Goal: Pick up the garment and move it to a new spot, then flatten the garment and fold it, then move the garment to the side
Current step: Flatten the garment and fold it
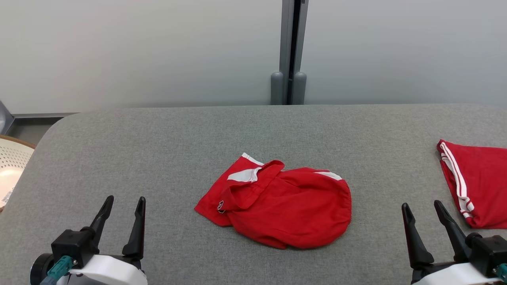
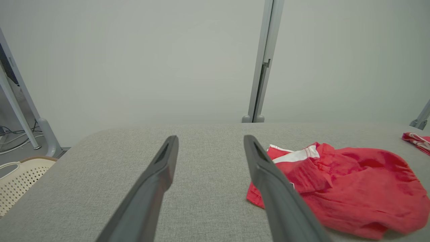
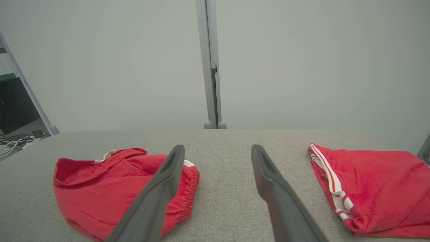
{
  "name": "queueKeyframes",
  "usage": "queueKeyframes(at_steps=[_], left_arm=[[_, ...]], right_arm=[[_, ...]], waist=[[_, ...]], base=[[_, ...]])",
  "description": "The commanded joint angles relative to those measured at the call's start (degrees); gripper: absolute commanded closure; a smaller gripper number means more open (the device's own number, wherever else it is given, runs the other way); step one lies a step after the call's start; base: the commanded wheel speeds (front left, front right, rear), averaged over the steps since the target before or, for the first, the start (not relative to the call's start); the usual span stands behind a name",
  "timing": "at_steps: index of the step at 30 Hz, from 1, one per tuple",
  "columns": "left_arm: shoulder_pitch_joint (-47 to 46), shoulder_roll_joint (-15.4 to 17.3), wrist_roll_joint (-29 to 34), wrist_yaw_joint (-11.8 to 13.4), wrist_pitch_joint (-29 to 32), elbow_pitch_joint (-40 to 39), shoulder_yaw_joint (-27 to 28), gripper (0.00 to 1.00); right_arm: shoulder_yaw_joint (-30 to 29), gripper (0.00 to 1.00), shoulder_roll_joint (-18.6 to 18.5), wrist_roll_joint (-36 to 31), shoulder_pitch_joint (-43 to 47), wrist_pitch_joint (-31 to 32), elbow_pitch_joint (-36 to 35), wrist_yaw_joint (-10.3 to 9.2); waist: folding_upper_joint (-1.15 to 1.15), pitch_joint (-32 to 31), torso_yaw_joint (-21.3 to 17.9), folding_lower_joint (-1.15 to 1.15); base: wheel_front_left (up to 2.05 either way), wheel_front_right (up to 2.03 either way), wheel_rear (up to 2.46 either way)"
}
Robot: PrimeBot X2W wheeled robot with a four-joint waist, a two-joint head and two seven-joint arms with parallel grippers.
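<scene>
Garment: red garment (image 1: 277, 206) with white patches, crumpled mid-table (image 1: 158, 150), between the grippers and touched by neither.
Jaws: left gripper (image 1: 125, 198) and right gripper (image 1: 420, 203) both spread wide, empty, at the near edge.
Right wrist view: second red piece (image 3: 376, 181), white-striped and lying flat, seen nearly whole; the head view cuts it off at the right edge.
Left wrist view: cables (image 2: 16, 137) on the floor beyond the table's left corner.
Basket: cream, perforated basket (image 1: 14, 158), cut off at the left; something pale inside, too unclear to name.
Hidden: each gripper's own fingers cover part of the garment in the wrist views.
</scene>
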Motion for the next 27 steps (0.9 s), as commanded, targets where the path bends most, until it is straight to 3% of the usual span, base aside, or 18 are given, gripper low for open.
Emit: queueKeyframes(at_steps=[1, 16, 27], left_arm=[[0.45, 0.5, -0.17, 0.35, 0.08, -0.26, -0.01, 0.0], [-0.98, 0.44, -0.02, 0.85, -0.13, -0.8, -0.58, 0.0], [-7.86, -1.51, 0.3, -0.17, -2.01, -0.17, -1.25, 0.0]], right_arm=[[0.06, 0.0, -0.03, 0.28, -0.05, -0.51, 0.21, -0.02], [-0.54, 0.0, 0.38, 1.18, -0.75, 1.1, 2.56, -0.02], [1.0, 0.0, -3.74, 4.58, -13.91, 3.51, 15.99, -0.02]], waist=[[0.0, 0.05, 0.06, 0.0], [0.0, 1.15, 0.93, 0.0], [0.0, 10.64, 4.76, 0.0]], base=[[0.0, 0.0, 0.0], [0.0, 0.0, 0.0], [0.0, 0.0, 0.0]])
